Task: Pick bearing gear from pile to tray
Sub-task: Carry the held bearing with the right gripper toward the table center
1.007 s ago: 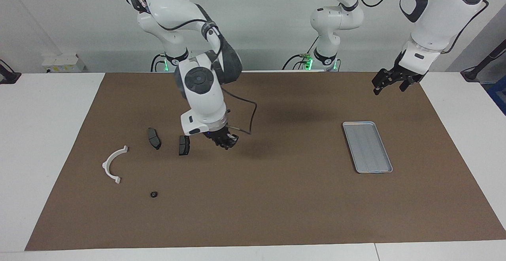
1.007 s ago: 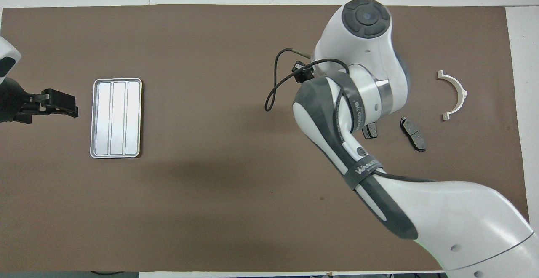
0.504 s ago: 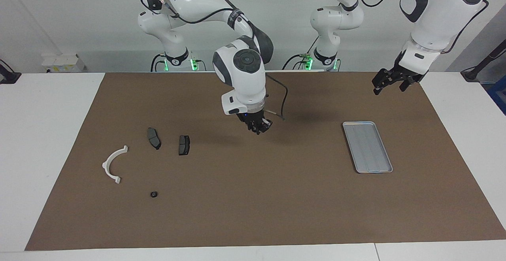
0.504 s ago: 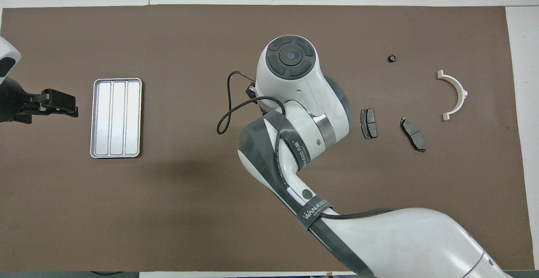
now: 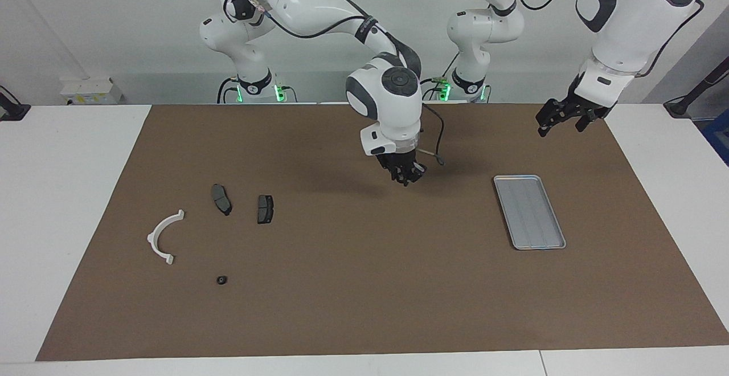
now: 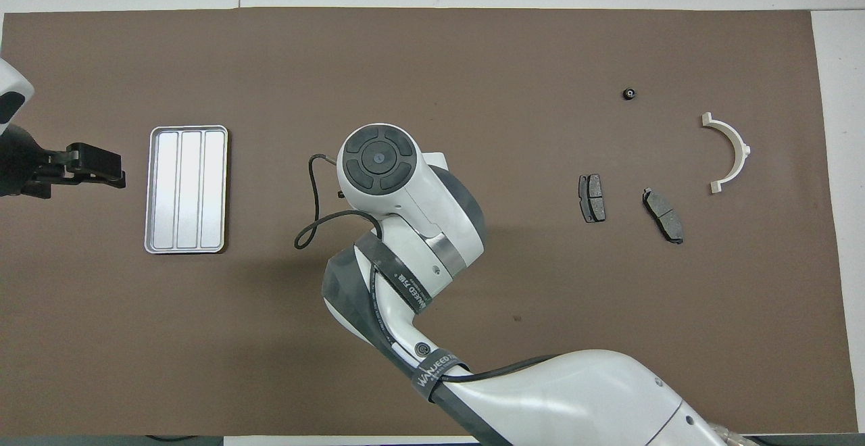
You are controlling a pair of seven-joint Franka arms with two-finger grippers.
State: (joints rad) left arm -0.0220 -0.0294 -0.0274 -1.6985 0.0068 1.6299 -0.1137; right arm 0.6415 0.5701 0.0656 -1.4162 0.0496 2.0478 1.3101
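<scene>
My right gripper point(image 5: 405, 174) hangs over the middle of the brown mat, between the pile and the tray. Its fingers look drawn together, and I cannot make out anything between them. In the overhead view its own wrist hides it. The silver tray point(image 5: 529, 211) point(image 6: 186, 189) lies bare toward the left arm's end. The pile lies toward the right arm's end. It holds one small black gear point(image 5: 221, 280) point(image 6: 628, 94), two dark brake pads point(image 5: 221, 199) point(image 5: 265, 208) and a white half-ring bracket point(image 5: 155, 233) point(image 6: 743, 149). My left gripper point(image 5: 561, 125) point(image 6: 101, 165) waits open in the air beside the tray.
The brown mat point(image 5: 364, 285) covers most of the white table. The right arm's cable loop point(image 6: 307, 230) hangs beside its wrist. The brake pads show in the overhead view too point(image 6: 592, 198) point(image 6: 663, 215).
My right gripper has come down a little from beside the brake pads and swung across the mat toward the tray. The gear, pads and bracket have stayed put. The left arm has not moved.
</scene>
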